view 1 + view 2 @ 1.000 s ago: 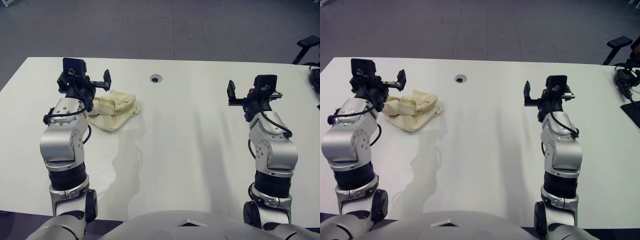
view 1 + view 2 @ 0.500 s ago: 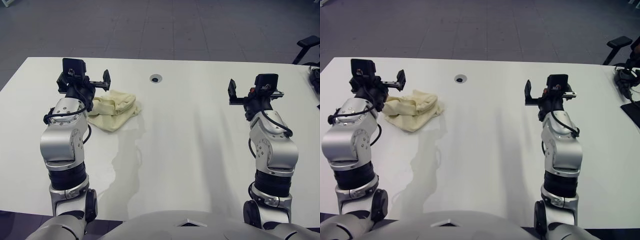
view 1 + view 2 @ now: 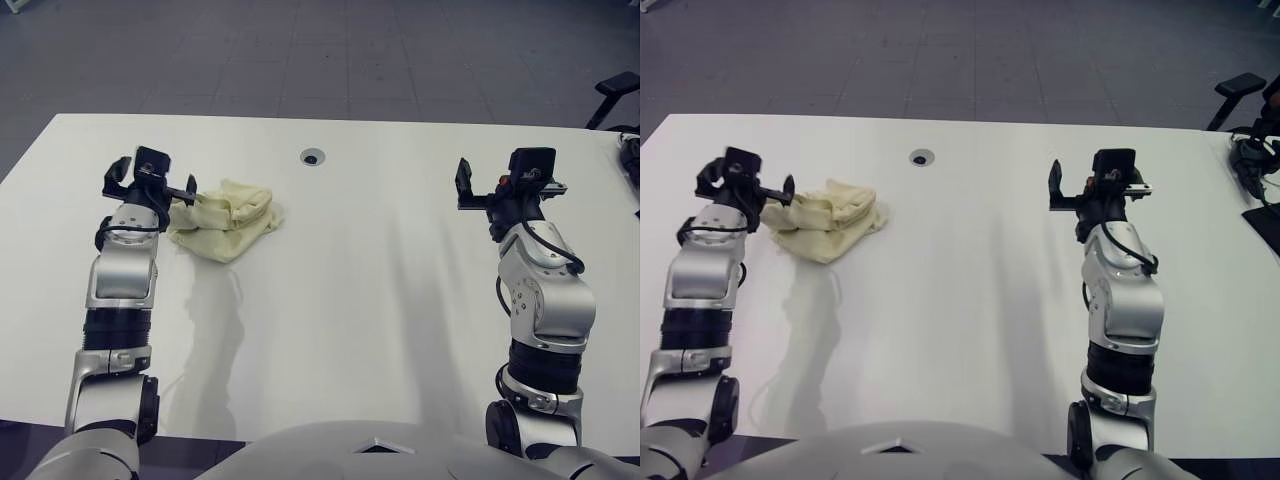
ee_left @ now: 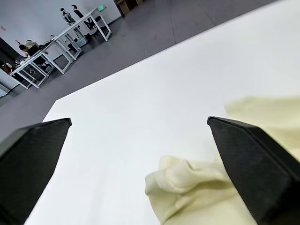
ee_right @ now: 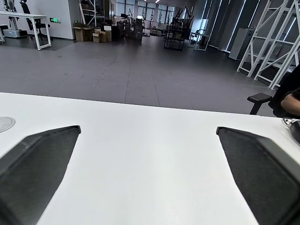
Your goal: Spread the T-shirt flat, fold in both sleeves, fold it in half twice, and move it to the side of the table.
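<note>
The pale yellow T-shirt [image 3: 229,216] lies crumpled in a heap on the left part of the white table [image 3: 360,300]. My left gripper [image 3: 152,182] is open and low over the table at the heap's left edge, one finger [image 3: 188,190] above the cloth. In the left wrist view the cloth [image 4: 197,192] bunches just ahead of the two spread fingers, nearer one of them. My right gripper [image 3: 507,190] is open and holds nothing, raised over the right part of the table, far from the shirt.
A round cable hole [image 3: 312,157] sits near the table's far edge, right of the shirt. Dark gear [image 3: 1248,152] rests at the table's far right edge. Bare tabletop stretches between the two arms.
My left arm has dropped and stretched out, bringing its gripper down and leftward to the shirt's left edge. The shirt and the right arm have not moved.
</note>
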{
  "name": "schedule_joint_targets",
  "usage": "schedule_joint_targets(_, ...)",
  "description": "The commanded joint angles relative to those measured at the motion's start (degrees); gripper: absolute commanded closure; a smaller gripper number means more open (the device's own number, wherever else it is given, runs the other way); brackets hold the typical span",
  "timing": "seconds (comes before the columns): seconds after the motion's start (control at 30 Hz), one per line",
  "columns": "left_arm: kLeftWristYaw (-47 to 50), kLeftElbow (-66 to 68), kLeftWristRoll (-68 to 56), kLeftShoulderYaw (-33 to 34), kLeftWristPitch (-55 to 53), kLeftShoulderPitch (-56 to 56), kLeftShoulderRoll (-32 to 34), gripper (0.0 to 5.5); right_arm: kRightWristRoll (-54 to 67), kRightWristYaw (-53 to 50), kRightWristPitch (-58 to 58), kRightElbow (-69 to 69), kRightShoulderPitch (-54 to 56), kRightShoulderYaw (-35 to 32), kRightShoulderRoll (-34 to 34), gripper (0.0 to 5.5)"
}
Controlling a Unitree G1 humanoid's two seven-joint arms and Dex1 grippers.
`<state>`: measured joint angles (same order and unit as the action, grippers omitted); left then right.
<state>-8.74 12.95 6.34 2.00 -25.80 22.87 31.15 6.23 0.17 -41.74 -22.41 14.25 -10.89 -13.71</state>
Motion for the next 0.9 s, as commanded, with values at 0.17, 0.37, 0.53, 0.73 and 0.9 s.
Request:
schedule_joint_targets(0.17, -12.51, 2.72, -0.13, -8.87, 7.36, -4.04, -2.1, 0.11, 2.9, 11.87, -3.17, -3.78, -1.97, 6.23, -6.88, 0.1)
schedule_joint_targets(0.37, -12.32, -12.78, -3.58, -10.79, -1.47, -11.9, -9.6, 0.11, 5.37, 26.57, -3.83, -10.05, -2.05, 17.24, -16.29, 0.1)
schedule_joint_targets(0.53, -9.92, -23.99, -5.51, -10.91, -9.65, -15.04, -14.62, 0.11, 5.05, 35.87, -1.46, -12.85, 0.3, 26.41, -21.73, 0.1)
schedule_joint_targets(0.73, -8.26, -33.81, -7.94, -7.41, -18.27, -14.0, -16.64, 0.1, 3.2, 37.3, -1.16, -12.9, -0.24, 31.0, -22.68, 0.3)
schedule_joint_targets(0.9, -7.2, -35.93, -12.34, 3.72, -22.79, -8.7, -14.96, 0.1, -2.54, 35.55, 2.96, -4.98, 1.79, 38.24, -19.04, 1.18)
